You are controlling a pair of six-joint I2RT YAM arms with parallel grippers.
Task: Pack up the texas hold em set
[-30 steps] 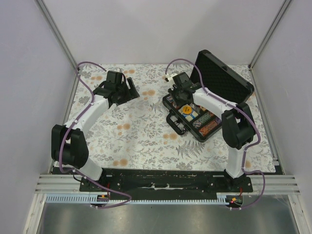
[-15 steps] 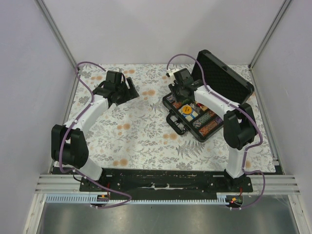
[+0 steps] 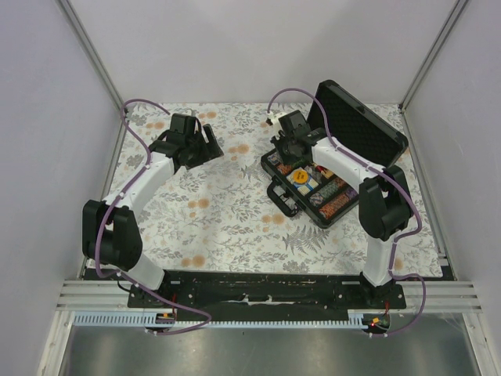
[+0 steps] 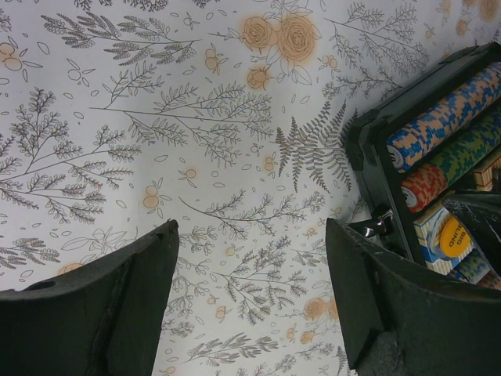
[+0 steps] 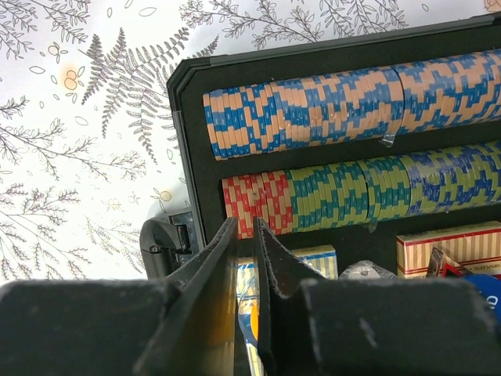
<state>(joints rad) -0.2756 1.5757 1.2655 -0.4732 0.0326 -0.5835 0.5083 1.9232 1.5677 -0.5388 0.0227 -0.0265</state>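
Observation:
The black hard case (image 3: 362, 127) lies open at the back right, lid raised, with multicoloured chip rows (image 5: 329, 110) inside. A blue card deck (image 5: 317, 258) and a red card deck (image 5: 446, 244) lie between the rows. A yellow disc (image 4: 455, 235) rests on the blue deck. My right gripper (image 5: 245, 229) hovers over the case's left end near the red chips (image 5: 254, 200); its jaws are pressed to a thin slit with nothing seen between them. My left gripper (image 4: 252, 298) is open and empty over the floral cloth, left of the case (image 4: 368, 157).
The case's handle (image 5: 160, 243) sticks out on its near-left side, also seen from above (image 3: 280, 197). The floral cloth (image 3: 219, 211) covers the table. Frame posts stand at the back corners (image 3: 94, 55).
My right gripper has risen slightly. The left arm has not moved.

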